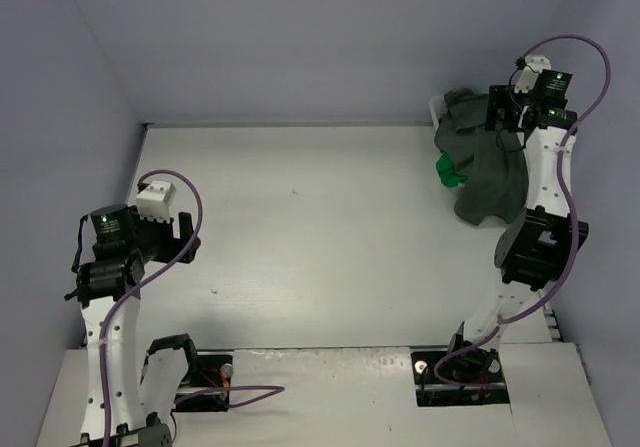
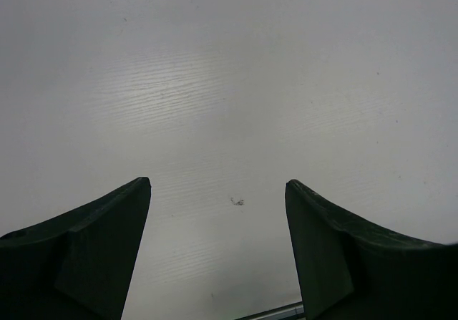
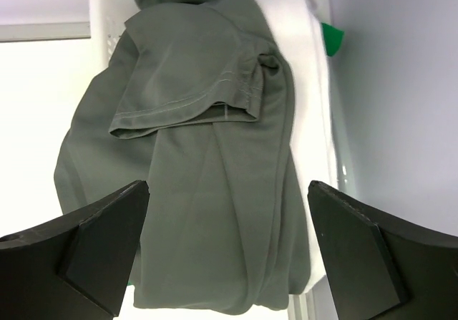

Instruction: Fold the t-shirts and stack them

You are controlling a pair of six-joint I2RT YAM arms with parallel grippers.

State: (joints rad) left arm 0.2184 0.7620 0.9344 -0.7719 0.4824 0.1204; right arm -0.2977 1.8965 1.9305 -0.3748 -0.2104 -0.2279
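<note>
nearest, on the left side, the left gripper (image 1: 172,235) hung well above the white table top (image 1: 320,237). its two dark fingers (image 2: 93,255) stood well apart, with only table between them. the left wrist view showed the pale, faintly streaked surface and one tiny dark speck lying between the tips.

further out and across on the right, the right arm reached up to the far right corner of the table. there the right gripper (image 3: 229,187) hovered above the heap of t-shirts. its black fingers (image 3: 93,248) were spread wide, clamped on nothing and clear of the cloth.

all the t-shirts sat in that far right corner, against the wall. the dark grey-green cloth t-shirt (image 3: 207,191) lay uppermost and crumpled, a hemmed sleeve folded back across its middle. it spilled over the near side of the white plastic lattice basket (image 3: 107,26); whether its lower edge touched the table could not be told. beneath it, toward the wall, a white cloth t-shirt (image 3: 297,69) showed as a smooth band along the grey-green one's edge. beyond that, a small bit of the bright green cloth t-shirt (image 3: 331,39) poked out beside the wall. in the top view the same green showed at the left edge of the grey-green cloth.
</note>
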